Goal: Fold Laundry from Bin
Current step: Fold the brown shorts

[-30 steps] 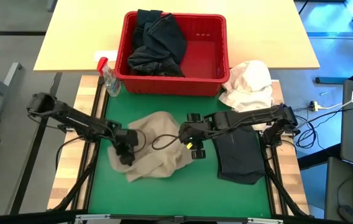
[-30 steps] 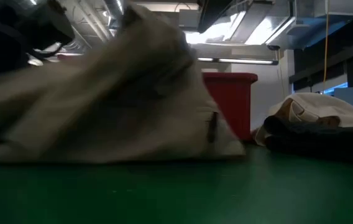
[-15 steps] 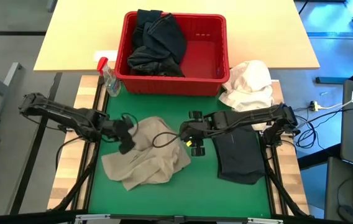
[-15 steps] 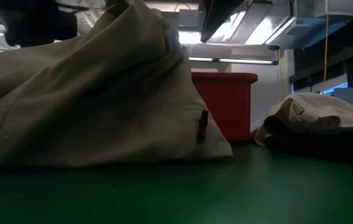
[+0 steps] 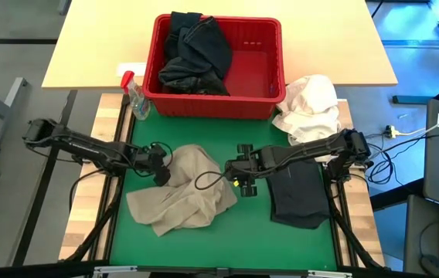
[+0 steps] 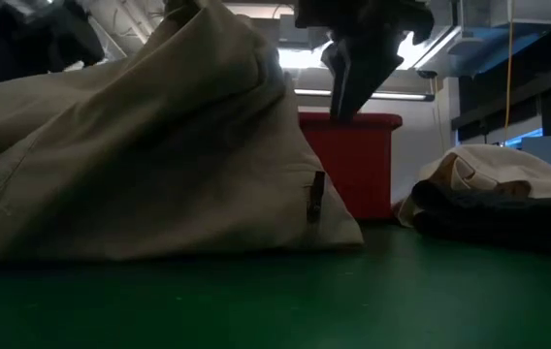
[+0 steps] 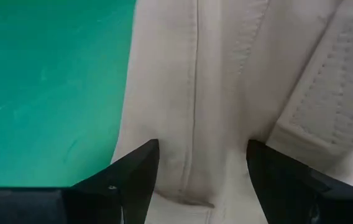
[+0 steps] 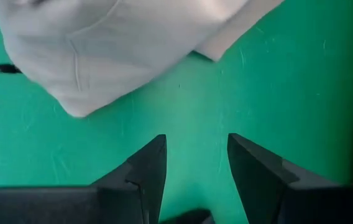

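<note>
Left gripper [image 5: 160,164]: fingers apart over the khaki garment's [image 5: 185,189] upper left edge, cloth between them but not pinched.
Right gripper [image 5: 237,179]: fingers apart, nothing held, above bare mat [image 5: 254,235] just beside the garment's right edge.
Khaki garment: crumpled on the mat's left half.
Bin [image 5: 260,46]: behind the mat, dark laundry [image 5: 192,54] piled in its left part.
Dark garment [image 5: 298,194]: folded at mat's right.
White bundle [image 5: 309,104]: beside the bin's right corner.
</note>
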Available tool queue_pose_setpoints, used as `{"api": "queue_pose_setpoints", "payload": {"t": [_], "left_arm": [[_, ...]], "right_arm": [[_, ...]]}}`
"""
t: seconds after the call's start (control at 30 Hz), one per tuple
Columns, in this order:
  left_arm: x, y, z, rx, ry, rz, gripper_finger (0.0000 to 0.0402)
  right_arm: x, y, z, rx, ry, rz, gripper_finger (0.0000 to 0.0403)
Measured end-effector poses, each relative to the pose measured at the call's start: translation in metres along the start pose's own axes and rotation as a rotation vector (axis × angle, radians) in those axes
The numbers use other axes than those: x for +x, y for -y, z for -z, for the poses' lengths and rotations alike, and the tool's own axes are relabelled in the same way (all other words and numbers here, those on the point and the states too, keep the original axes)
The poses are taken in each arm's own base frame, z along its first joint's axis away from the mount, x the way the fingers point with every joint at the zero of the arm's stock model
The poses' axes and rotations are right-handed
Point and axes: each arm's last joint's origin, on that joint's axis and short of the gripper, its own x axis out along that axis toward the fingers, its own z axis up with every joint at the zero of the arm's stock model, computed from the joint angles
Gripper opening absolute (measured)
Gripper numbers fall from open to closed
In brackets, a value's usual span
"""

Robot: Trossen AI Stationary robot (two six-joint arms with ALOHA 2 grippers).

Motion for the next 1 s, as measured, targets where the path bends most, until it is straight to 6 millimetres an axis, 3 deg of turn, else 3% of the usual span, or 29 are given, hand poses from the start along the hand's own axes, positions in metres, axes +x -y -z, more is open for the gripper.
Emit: {"api": "queue_pose_setpoints", "payload": {"t": [0.13, 0.37, 0.47, 0.6, 0.83, 1.0], "left_arm": [[0.011, -0.013, 0.005, 0.027, 0.03, -0.135, 0.0192], [0.016, -0.013, -0.001, 0.125, 0.075, -0.145, 0.0022], [0.006, -0.005, -0.016, 0.184, 0.095, -0.147, 0.0009], [-0.03, 0.013, -0.049, 0.3, 0.167, -0.214, 0.0002], [-0.12, 0.046, -0.112, 0.481, 0.441, -0.261, 0.0001], [-0.17, 0.059, -0.138, 0.61, 0.584, -0.232, 0.0001]], "right_arm": [[0.002, -0.001, 0.0, 0.001, 0.003, -0.003, 0.0172], [0.002, -0.001, -0.002, -0.014, 0.026, -0.004, 0.0172], [-0.001, 0.0, 0.0, -0.017, 0.021, -0.004, 0.0172], [-0.028, 0.007, 0.006, -0.002, 0.082, 0.024, 0.0172], [-0.08, 0.021, 0.019, 0.054, 0.24, 0.086, 0.0172], [-0.107, 0.029, 0.035, 0.075, 0.278, 0.142, 0.0172]]}}
